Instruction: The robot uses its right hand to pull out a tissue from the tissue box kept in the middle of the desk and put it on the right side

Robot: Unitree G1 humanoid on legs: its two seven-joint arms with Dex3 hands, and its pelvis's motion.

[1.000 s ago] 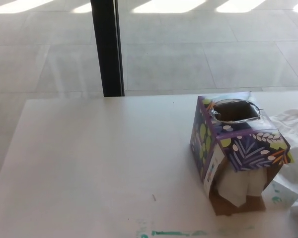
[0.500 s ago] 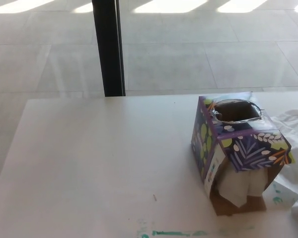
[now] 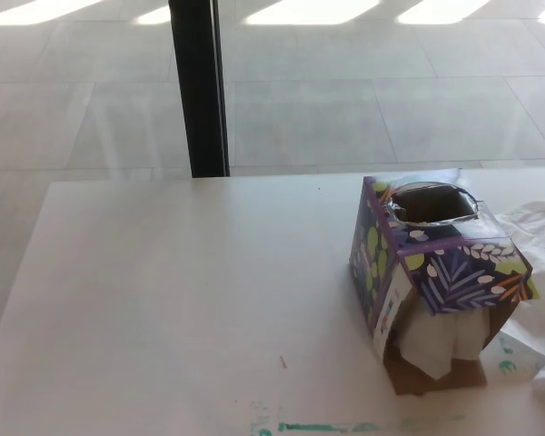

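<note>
On the right half of the white worktop (image 3: pixel 182 300), in our head view, we see the purple leaf-print tissue box (image 3: pixel 436 277) tilted, its oval top opening empty-looking and a white tissue (image 3: pixel 436 341) spilling from its torn lower front. Crumpled tissues (image 3: pixel 540 241) lie just right of it. Since a second ago nothing on the worktop has shifted, and neither hand shows, so we cannot tell their state; we judge the next pull not yet begun.
</note>
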